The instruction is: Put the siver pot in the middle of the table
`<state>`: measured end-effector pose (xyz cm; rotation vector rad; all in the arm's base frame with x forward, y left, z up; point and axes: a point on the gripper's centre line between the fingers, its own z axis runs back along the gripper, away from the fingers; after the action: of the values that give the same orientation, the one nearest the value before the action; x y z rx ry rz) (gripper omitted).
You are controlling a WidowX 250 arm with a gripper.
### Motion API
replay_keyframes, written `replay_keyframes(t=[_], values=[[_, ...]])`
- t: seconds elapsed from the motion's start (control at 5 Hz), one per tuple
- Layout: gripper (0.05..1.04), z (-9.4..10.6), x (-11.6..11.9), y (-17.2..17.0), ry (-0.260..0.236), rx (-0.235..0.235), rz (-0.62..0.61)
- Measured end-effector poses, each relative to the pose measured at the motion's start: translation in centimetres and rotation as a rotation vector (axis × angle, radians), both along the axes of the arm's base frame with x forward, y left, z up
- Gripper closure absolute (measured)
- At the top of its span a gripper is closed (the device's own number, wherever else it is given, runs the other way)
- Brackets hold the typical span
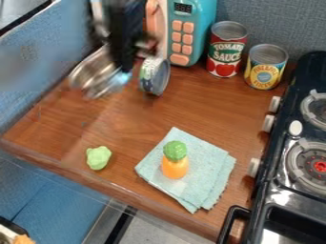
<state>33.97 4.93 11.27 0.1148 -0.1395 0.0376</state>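
Hand (123, 71) holding silver pot (96, 76) | Risk: pot bumps small can (155, 76) | Cause: low path toward desk (134, 124) centre

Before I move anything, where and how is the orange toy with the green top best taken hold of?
Best is probably the middle of the orange body, coming from above and closing across its narrower width. It is slim and rounded there, and nothing crowds it on the cloth. The knobbly green top looks less even to grip. Going too low might pinch the cloth.
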Motion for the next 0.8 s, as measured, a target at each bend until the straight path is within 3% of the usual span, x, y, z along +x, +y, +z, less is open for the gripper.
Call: replay_keyframes(t=[0.2,0.4,0.6,0.8], values=[[1.029,0.3,3.7,-4.7,-0.020,-0.012,-0.128],[1.029,-0.6,6.8,-10.0,-0.006,-0.014,-0.291],[1.029,-3.4,8.2,-13.4,0.072,-0.005,-0.368],[1.031,-5.7,8.3,-14.1,0.138,-0.005,-0.375]])
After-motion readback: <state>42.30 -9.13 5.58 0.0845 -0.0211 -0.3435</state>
